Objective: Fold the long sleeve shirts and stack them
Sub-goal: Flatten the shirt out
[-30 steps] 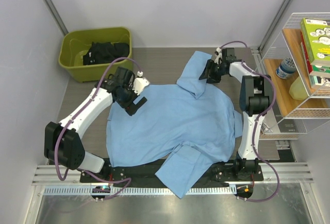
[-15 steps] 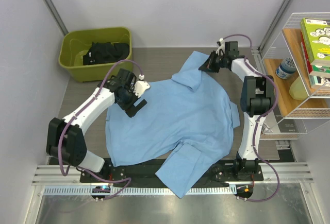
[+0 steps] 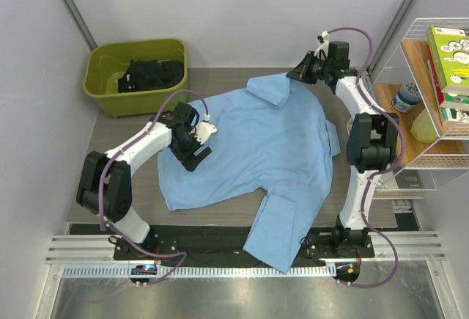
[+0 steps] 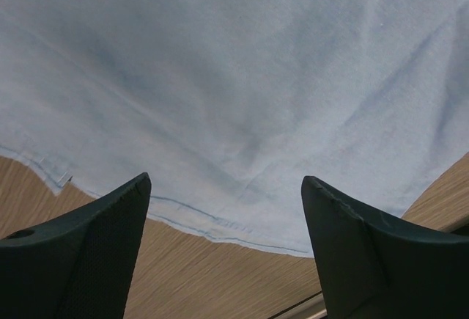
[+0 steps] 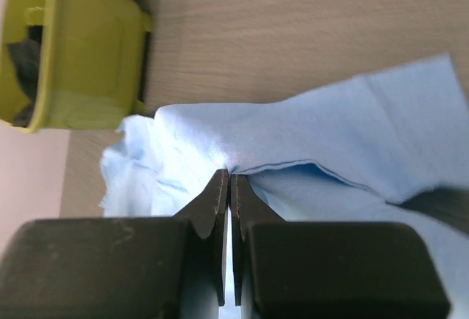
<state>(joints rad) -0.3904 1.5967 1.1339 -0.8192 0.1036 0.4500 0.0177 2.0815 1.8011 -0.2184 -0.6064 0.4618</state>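
Wood-grain table (image 3: 227, 84) in a white-walled booth bore the light blue shirt (image 3: 256, 143), spread across its middle with one sleeve trailing over the near edge. The right gripper (image 5: 226, 178) was clenched on a fold of cloth at the far edge, while the left gripper (image 4: 223, 187) hung over the left hem with its jaws spread and empty. To flatten the cloth well, the right would probably need to draw away gently, and the left to pinch only the hem.
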